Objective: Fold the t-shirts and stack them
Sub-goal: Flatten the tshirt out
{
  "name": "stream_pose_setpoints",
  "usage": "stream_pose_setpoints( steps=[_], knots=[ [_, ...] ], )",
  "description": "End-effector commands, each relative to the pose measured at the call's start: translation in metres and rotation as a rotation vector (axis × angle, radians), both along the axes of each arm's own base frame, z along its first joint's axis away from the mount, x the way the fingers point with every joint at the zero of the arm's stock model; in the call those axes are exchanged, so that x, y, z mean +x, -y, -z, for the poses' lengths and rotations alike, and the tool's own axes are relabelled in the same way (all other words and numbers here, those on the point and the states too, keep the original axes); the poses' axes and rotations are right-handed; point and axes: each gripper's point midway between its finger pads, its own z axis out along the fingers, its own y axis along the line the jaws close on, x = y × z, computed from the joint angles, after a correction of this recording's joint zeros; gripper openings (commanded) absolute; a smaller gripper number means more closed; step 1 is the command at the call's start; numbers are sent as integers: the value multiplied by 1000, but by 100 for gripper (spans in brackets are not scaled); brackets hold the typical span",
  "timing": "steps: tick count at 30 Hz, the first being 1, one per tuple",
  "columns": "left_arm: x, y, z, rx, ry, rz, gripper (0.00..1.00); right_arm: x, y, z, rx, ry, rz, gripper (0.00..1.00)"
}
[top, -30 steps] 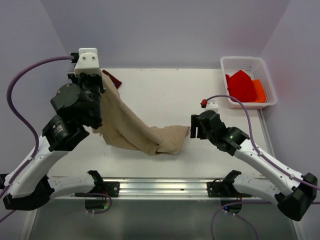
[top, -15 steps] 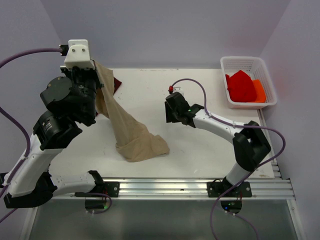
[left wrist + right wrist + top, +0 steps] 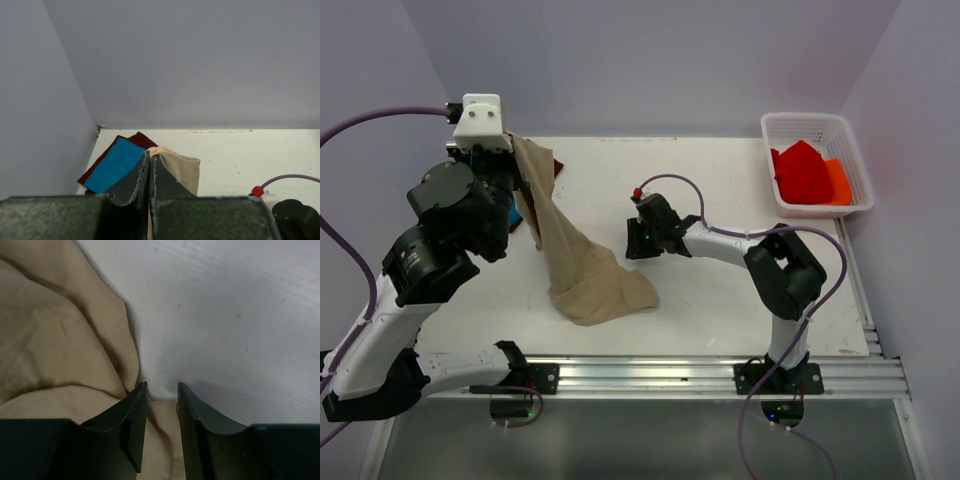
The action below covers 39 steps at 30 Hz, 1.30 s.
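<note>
Our right tool (image 3: 640, 238) had swung left to the tan t-shirt (image 3: 588, 282), jaws slightly apart and holding nothing. Our left tool (image 3: 150, 158) pinched its upper edge above the table's (image 3: 740, 180) far-left corner. Light, limp cloth, we judged: best grasped at the hanging hem.

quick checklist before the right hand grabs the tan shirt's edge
1. Left hand shut on tan shirt: ok, clamped on the cloth.
2. Right hand open: ok, a gap shows.
3. Right hand at the shirt's edge: ok, low over it in the wrist view.
4. Cloth inside the right hand's gap: ok, the shirt's edge shows there.
5. Shirt spread out: not ok, lower end bunched on the table.
6. Blue shirt on maroon shirt, far-left corner: ok.
</note>
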Motion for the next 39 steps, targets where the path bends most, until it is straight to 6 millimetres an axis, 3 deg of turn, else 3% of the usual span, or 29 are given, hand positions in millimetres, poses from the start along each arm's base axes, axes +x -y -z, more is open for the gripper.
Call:
stream_pose_setpoints(
  steps=[1, 8, 11, 12, 15, 17, 20, 21, 25, 28, 31, 32, 33, 34, 36, 39],
  knots=[
    [-5, -4, -8, -59, 28, 14, 0, -31, -19, 10, 65, -52, -60, 34],
    [-7, -6, -9, -62, 33, 14, 0, -65, -19, 31, 25, -83, -90, 34],
    [-7, -6, -9, -66, 35, 14, 0, -71, -15, 37, 8, -88, -83, 14],
    [-8, -7, -9, -66, 36, 14, 0, -73, -13, 39, 1, -92, -82, 0],
    [-8, -7, -7, -64, 34, 13, 0, -76, -7, 34, -15, -72, -72, 0],
    [-7, -7, -4, -60, 30, 13, 0, -75, -3, 26, -30, -45, -67, 0],
    [-6, -5, -1, -55, 24, 11, 0, -75, 5, -3, -34, 14, -61, 0],
    [-6, -5, -1, -58, 27, 11, 0, -75, 6, -25, -3, 48, -63, 0],
    [-6, -5, -2, -62, 31, 10, 0, -81, 23, -66, 6, 117, -52, 0],
    [-5, -4, -1, -62, 32, 10, 0, -91, 35, -82, 23, 132, -46, 0],
    [-4, -3, 0, -64, 34, 13, 0, -101, 41, -77, 24, 122, -54, 0],
    [-4, -2, 1, -64, 34, 14, 0, -102, 42, -71, 8, 111, -56, 10],
    [-3, 0, 0, -65, 35, 17, 0, -102, 44, -65, -8, 101, -55, 29],
    [-2, 1, 1, -64, 33, 20, 0, -102, 43, -60, -11, 93, -60, 35],
    [-2, 1, 1, -65, 34, 22, 0, -105, 41, -45, -25, 65, -70, 43],
    [-2, 1, -1, -65, 35, 22, 0, -105, 36, -28, -25, 40, -76, 44]
  ],
)
